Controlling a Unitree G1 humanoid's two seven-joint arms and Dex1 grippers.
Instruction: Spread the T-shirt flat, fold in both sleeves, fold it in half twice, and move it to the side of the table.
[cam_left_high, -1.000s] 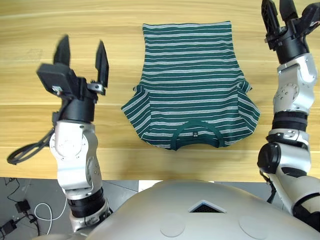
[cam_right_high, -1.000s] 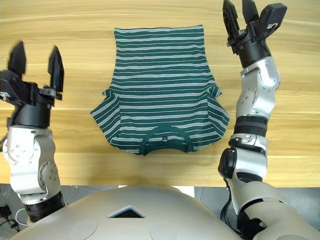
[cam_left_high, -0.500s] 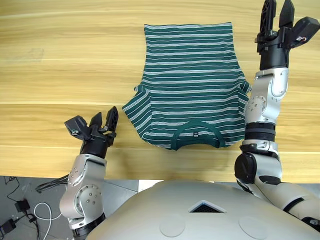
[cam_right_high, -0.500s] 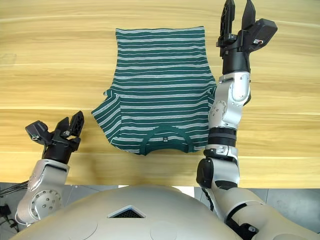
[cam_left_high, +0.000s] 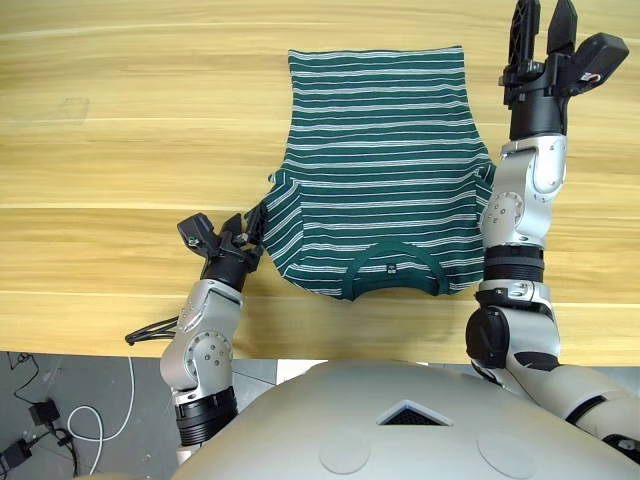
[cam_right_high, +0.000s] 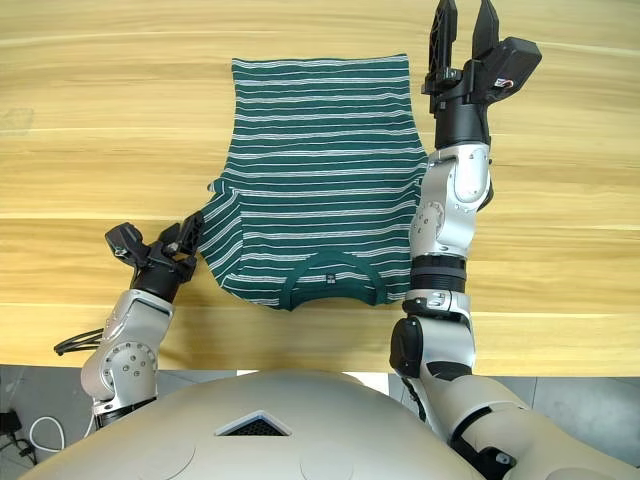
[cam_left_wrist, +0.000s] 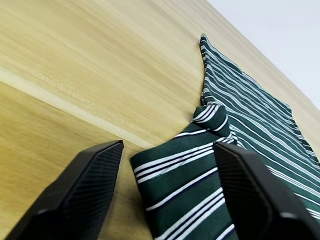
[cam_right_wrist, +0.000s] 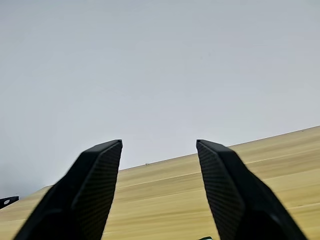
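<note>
**Two grippers held apart, one sleeve lined up**

The shirt (cam_left_high: 380, 150) is laid near the middle of the table (cam_left_high: 120, 120), collar (cam_left_high: 395, 262) toward the robot and hem away. The body is spread fairly flat. The left sleeve (cam_left_high: 268, 222) is flared outward and rumpled at the shoulder, so the sleeve fold is judged not yet done.

The left gripper (cam_left_high: 243, 228) is set low over the near part of the table, just beside that sleeve's outer edge. Its fingers (cam_left_wrist: 85, 185) are held apart, and in the left wrist view the sleeve's corner is framed between them. Nothing is clamped. This stance is judged to be chosen so that the cloth can be pinched at its edge and carried inward over the body.

The right gripper (cam_left_high: 540, 18) is held raised beside the shirt's far right corner, fingers (cam_right_wrist: 95, 185) parted with nothing between them. The right sleeve is mostly hidden behind its forearm. The gripper is probably held high to stay clear of the cloth, though that cannot be confirmed.

A shallow pinch is to be guarded against: only the top layer may be caught, or the thin knit dragged and the body wrinkled.
</note>
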